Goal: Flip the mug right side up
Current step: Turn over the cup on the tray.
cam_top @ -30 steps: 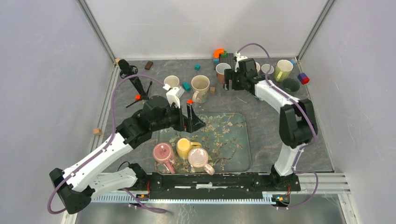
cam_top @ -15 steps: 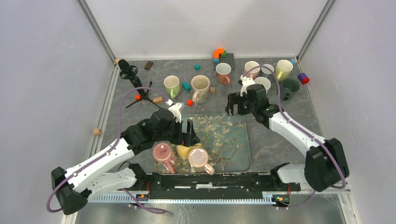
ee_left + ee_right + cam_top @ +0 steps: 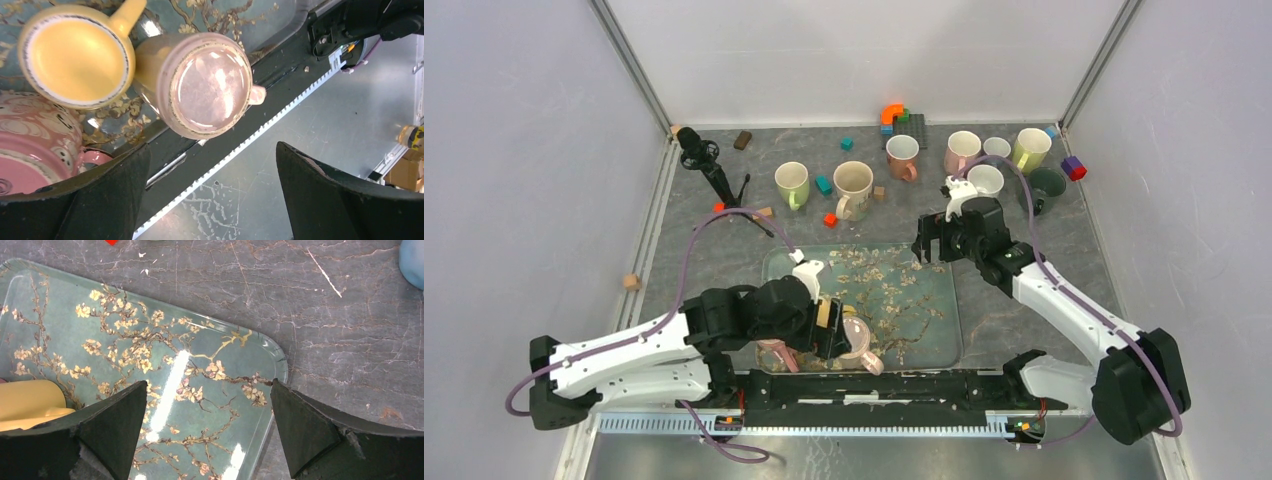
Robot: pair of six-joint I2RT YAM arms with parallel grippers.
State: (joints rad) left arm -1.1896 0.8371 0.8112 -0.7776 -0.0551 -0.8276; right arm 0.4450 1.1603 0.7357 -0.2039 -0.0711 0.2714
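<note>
The pale pink glazed ceramic mug (image 3: 210,92) stood base-up at the near edge of the teal blossom-patterned tray (image 3: 150,365), just beside a yellow ceramic mug (image 3: 75,55). It sat under the left gripper (image 3: 211,150), whose jaws were spread wide and empty. Rigid, weighty, slick and breakable by its look, it seemed best pinched across the wall, clear of the handle.

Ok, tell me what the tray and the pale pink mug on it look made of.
The tray: likely plastic or melamine, glossy; printed blossom pattern under a bright glare streak. The pale pink mug: probably glazed ceramic; mirror-like highlights on its face, duller ring around it.
</note>
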